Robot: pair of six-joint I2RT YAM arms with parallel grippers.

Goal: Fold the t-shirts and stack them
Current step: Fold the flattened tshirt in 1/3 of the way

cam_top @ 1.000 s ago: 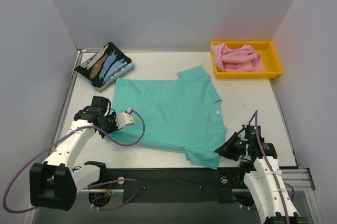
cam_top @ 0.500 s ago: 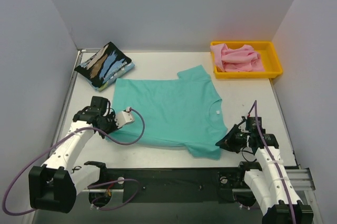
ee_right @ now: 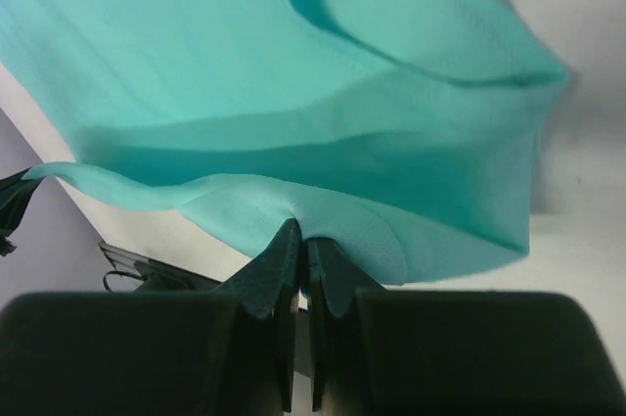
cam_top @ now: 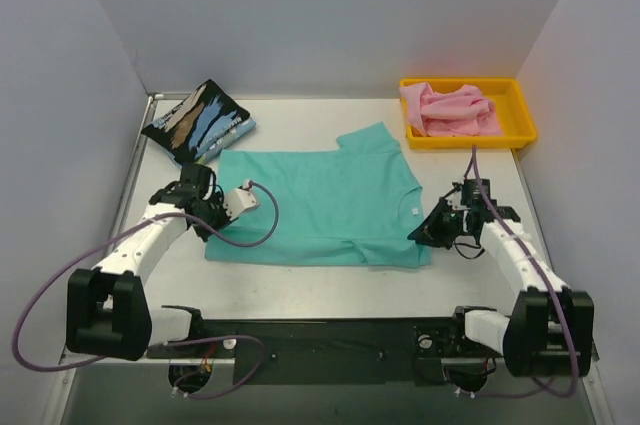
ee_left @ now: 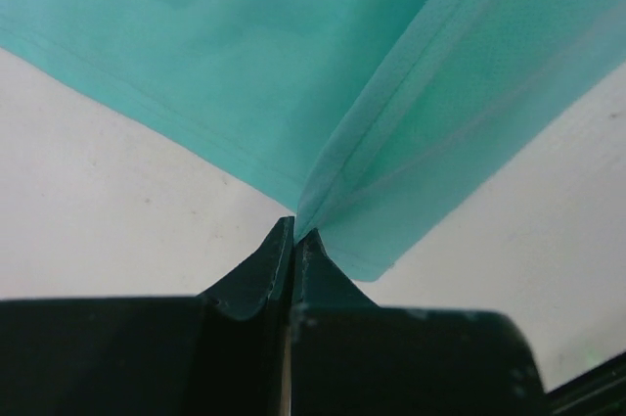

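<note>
A teal-green t-shirt [cam_top: 320, 207] lies spread on the table's middle, its near half lifted and folded back over itself. My left gripper [cam_top: 207, 220] is shut on the shirt's left hem corner [ee_left: 323, 203]; my right gripper [cam_top: 425, 230] is shut on the cloth at its right edge [ee_right: 323, 210]. A black t-shirt with blue, tan and white streaks [cam_top: 196, 122] lies folded at the back left. The pink t-shirt [cam_top: 450, 109] sits crumpled in a yellow tray [cam_top: 468, 138] at the back right.
White walls close in the table on the left, back and right. A black rail [cam_top: 320, 337] with the arm bases runs along the near edge. Purple cables [cam_top: 250, 235] loop from each wrist.
Both grippers have carried the teal shirt's near edge away from the front of the table toward the back, folding the near half over the rest. The right arm has swung furthest.
</note>
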